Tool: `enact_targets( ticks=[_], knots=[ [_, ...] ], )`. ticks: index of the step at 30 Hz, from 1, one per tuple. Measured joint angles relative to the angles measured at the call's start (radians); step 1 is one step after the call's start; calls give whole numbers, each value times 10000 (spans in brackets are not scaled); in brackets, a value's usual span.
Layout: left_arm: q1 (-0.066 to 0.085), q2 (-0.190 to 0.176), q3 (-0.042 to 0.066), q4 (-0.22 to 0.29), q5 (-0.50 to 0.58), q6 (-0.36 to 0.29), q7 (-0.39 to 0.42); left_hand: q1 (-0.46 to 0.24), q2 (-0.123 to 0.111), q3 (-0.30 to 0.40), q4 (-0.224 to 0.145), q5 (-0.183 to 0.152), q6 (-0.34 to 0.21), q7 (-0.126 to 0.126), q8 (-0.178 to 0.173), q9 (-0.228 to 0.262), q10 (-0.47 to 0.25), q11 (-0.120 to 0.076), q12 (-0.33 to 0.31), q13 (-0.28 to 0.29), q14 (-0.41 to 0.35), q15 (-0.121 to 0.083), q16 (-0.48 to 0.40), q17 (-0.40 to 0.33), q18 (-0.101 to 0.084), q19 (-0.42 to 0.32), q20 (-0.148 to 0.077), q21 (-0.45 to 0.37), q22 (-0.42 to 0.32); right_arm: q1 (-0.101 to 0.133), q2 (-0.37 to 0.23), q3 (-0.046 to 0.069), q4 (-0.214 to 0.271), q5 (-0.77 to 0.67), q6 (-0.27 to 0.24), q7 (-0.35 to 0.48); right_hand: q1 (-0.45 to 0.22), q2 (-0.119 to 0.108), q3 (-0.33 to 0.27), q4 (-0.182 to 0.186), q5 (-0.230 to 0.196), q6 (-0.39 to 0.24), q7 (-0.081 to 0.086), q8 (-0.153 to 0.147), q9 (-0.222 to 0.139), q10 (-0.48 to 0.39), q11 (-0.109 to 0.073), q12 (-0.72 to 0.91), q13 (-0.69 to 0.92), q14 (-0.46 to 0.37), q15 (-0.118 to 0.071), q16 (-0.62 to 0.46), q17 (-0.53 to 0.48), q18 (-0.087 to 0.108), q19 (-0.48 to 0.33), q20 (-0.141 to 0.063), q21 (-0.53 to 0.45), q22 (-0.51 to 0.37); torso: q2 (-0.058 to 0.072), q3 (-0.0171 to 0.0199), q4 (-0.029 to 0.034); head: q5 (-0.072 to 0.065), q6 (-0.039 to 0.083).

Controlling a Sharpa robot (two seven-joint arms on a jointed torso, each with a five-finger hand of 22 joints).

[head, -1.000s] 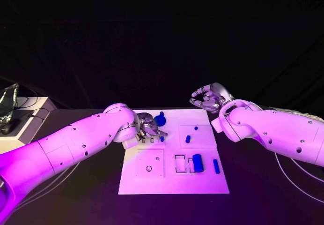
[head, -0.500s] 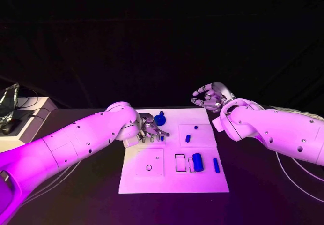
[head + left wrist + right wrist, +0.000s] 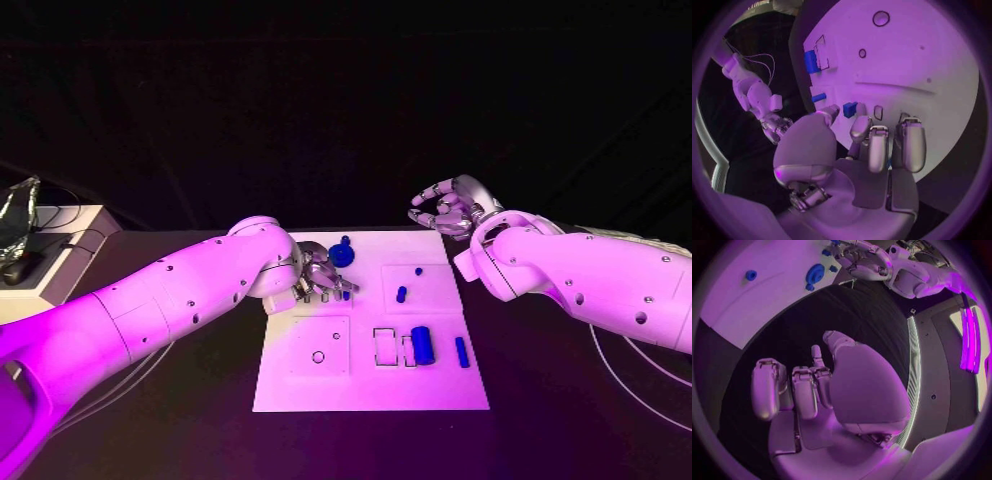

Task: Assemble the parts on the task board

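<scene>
Black counter carries the white task board [image 3: 433,395] at centre, with no writing legible on it. Left hand [image 3: 320,277] hovers at its 10 o'clock corner, fingers [image 3: 870,145] spread, grasping nothing. Right hand [image 3: 449,208] hovers at 1 o'clock, fingers curled, empty. Blue parts [image 3: 423,345] lie toward 4 o'clock.
</scene>
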Motion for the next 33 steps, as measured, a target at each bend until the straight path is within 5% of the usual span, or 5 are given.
enact_targets(
  ticks=[8,17,21,33],
  knots=[
    [3,19,3,-65,130,3,6,260,0,417,-12,0,-21,-21,4,128,-93,-13,-124,-148,0,1,0,0,1,0,0,0,-1,0,1,0,2,10,39,8,0,0,28,28,38,0,0,0,0,0,0,0,-1,0,0,0,0,0,0,0,0,-1,4,-7,12,-21,-26],
    [4,-15,3,-122,541,-53,28,1030,-296,2409,-236,-4,-103,-85,33,537,-289,-70,-368,-435,37,-37,-2,-1,0,-79,-78,-46,-1,-31,19,-31,-120,15,150,9,0,0,55,1,37,0,0,-1,15,0,0,0,-3,0,0,0,0,0,0,0,0,-2,-3,-13,15,-14,-44],
    [5,-23,3,-161,810,-70,53,1369,-374,3413,-732,-36,-279,-91,102,551,-410,-118,-544,-632,-6,-81,-45,-1,0,-96,-95,-82,-2,-45,22,-42,-153,17,207,5,0,0,55,1,37,1,0,-1,15,0,0,0,-3,0,1,0,0,0,0,0,0,-2,-9,-13,16,-12,-60],
    [-1,-185,-19,-23,1282,-208,118,1321,-321,3876,-340,270,-441,-40,238,550,-461,-109,-753,-932,-17,-90,-45,-1,1,-129,-128,-82,-3,-78,22,-54,-215,25,344,-16,-2,-1,184,11,209,1,0,37,65,0,0,0,-5,0,1,0,8,0,0,1,-85,-3,-22,-12,31,-14,-75]
  ],
)
